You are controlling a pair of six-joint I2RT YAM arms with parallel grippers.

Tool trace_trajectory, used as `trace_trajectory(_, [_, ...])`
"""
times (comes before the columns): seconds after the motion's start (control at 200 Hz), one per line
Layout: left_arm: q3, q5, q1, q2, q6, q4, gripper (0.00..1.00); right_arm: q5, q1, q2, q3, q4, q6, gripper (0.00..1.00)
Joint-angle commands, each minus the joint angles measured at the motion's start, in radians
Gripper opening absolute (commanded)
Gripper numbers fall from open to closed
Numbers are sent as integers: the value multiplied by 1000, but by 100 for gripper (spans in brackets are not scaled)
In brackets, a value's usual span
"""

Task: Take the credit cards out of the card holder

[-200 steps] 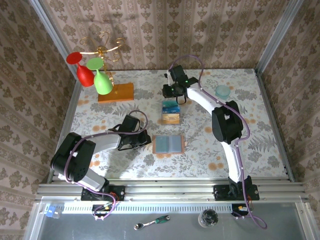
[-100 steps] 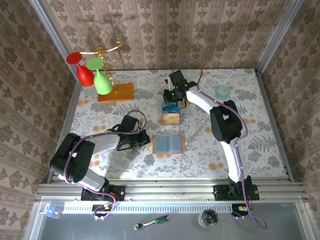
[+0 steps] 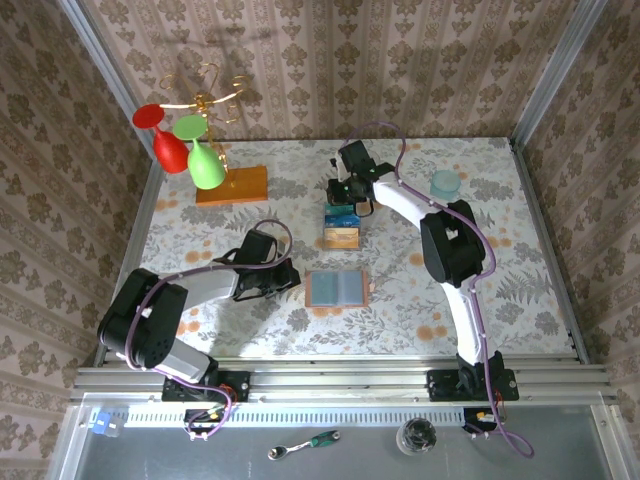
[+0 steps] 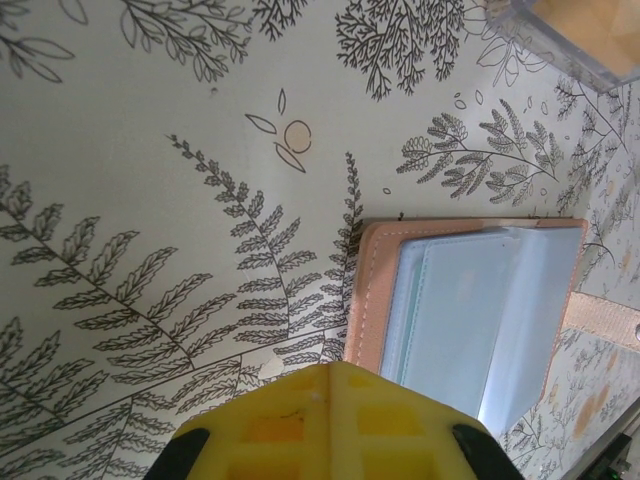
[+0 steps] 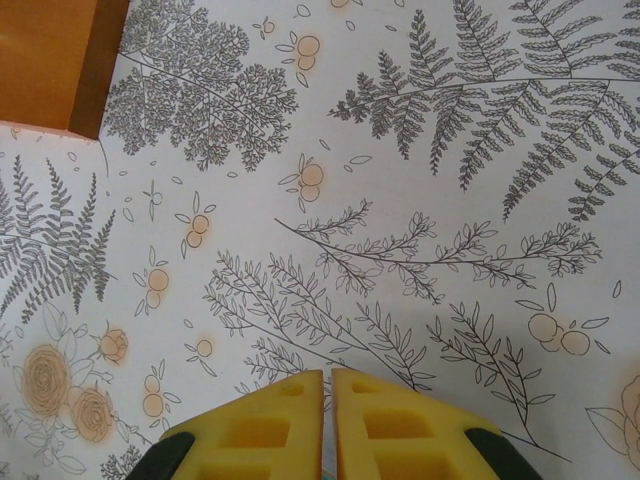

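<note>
The card holder lies open on the table, its grey-blue pockets up inside a brown rim. My left gripper is shut and empty at the holder's left edge, fingertips just short of the holder. My right gripper hangs at the far end of a clear box that holds a teal card and an orange-tan card. In the right wrist view its pads are nearly together, with nothing between them.
An orange wooden slab lies at the back left under a stand with red and green glasses. A pale teal cup sits at the back right. The clear box corner shows beyond the holder.
My right gripper has shifted a little nearer, over the far end of the clear box. The left arm and the card holder have not moved.
</note>
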Motion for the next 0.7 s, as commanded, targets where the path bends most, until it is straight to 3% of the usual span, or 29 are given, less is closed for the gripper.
trace_trajectory(0.0, [-13, 1, 7, -11, -8, 6, 1, -18, -2, -100, -7, -19, 1, 13])
trace_trajectory(0.32, [1, 3, -21, 17, -15, 25, 1, -47, 9, -267, -203, 17, 32, 13])
trace_trajectory(0.695, [-3, -17, -69, 23, -34, 35, 1, -91, 101, -502, -560, 95, 153, 14])
